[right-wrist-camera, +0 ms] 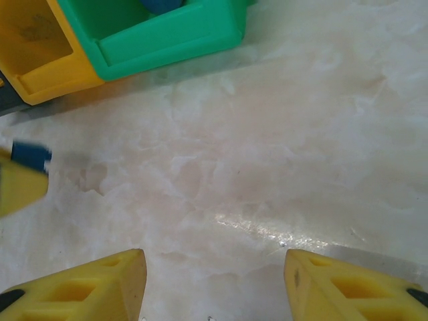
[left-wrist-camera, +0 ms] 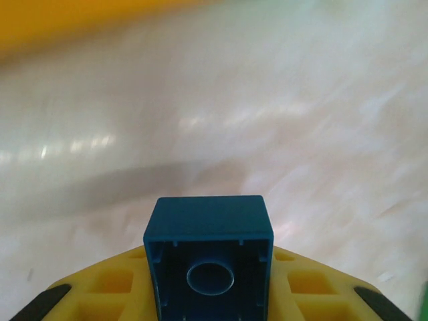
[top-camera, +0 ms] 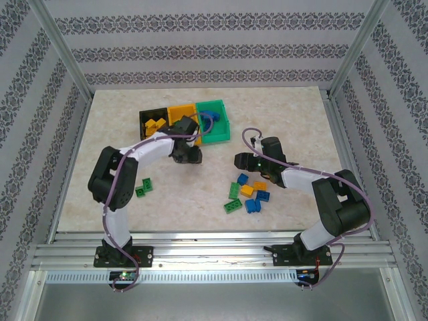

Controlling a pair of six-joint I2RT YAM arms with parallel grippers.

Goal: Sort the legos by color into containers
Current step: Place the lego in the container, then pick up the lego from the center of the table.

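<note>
We see the containers [top-camera: 217, 138] in a row at the far middle of the table [top-camera: 301, 127]. The left gripper [top-camera: 189, 155] sits just in front of them, with a brick [left-wrist-camera: 208, 257] between its fingers. The right gripper [top-camera: 242, 160] stands to its right, apart. The legos [top-camera: 247, 194] cluster just before the right gripper, and two more bricks [top-camera: 143, 188] lie beside the left arm [top-camera: 110, 180].

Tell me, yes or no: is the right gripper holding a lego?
No: the right gripper stands open, with bare table showing between its yellow fingers.
</note>
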